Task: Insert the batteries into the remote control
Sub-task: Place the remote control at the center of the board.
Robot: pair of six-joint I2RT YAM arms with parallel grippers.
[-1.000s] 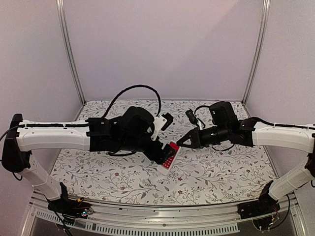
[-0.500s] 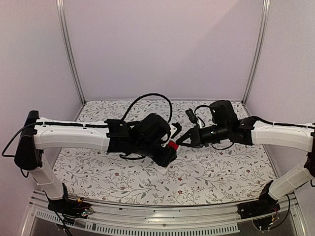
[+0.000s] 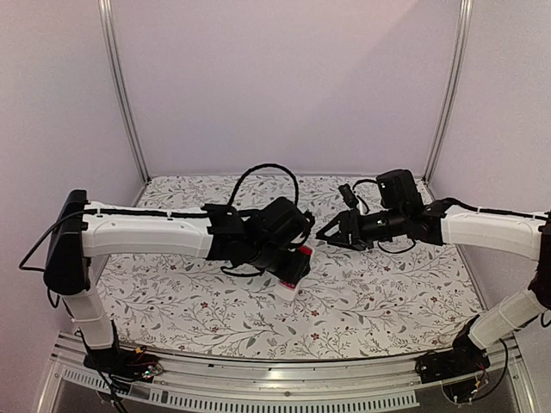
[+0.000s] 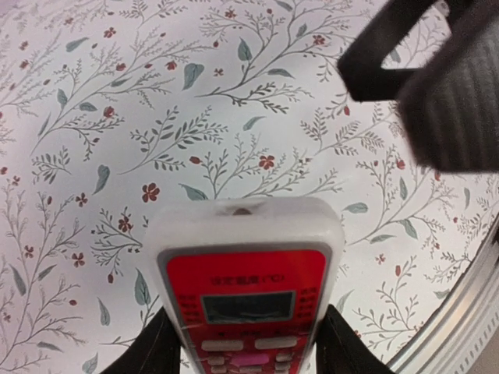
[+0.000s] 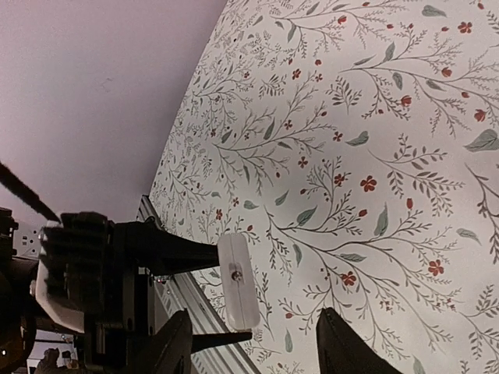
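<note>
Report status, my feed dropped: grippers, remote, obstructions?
Left gripper shut on remote control, red face showing. Right gripper open, empty, apart from it. No batteries in view.

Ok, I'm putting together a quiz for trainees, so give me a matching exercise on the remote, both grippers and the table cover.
Things:
1. remote
2. left gripper
3. right gripper
4. table cover

Descriptions:
a. open, holding nothing
b. leaves and small red flowers
c. red face, white body
d. shut on the remote

Pairs: 1-c, 2-d, 3-a, 4-b
</note>
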